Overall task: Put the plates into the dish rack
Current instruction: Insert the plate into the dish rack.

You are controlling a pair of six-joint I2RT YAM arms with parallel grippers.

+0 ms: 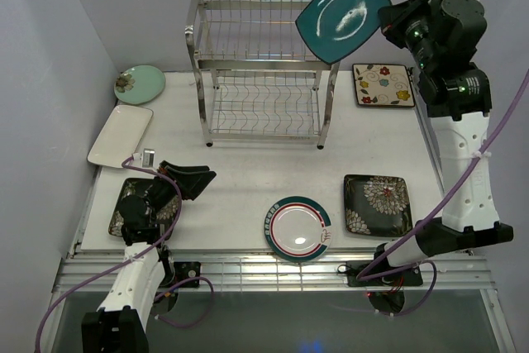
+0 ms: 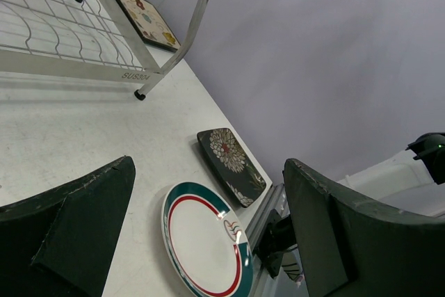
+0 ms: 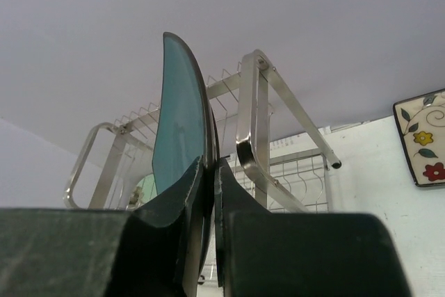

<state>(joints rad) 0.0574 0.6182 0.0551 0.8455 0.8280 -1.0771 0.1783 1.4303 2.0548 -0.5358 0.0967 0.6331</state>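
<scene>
My right gripper (image 1: 387, 24) is shut on the rim of the plain teal plate (image 1: 343, 14) and holds it high in the air at the upper right corner of the steel dish rack (image 1: 260, 72). In the right wrist view the fingers (image 3: 177, 196) pinch the plate (image 3: 179, 113) edge-on, left of a rack post (image 3: 254, 123). My left gripper (image 1: 186, 179) is open and empty, low over the table at the front left. Its wrist view shows the teal-rimmed round plate (image 2: 205, 241) between the jaws.
On the table lie a pale green round plate (image 1: 139, 83), a white rectangular plate (image 1: 121, 134), a dark floral square (image 1: 132, 208) under my left arm, the round plate (image 1: 298, 228), another dark floral square (image 1: 378, 204) and a cream flowered square (image 1: 383, 84).
</scene>
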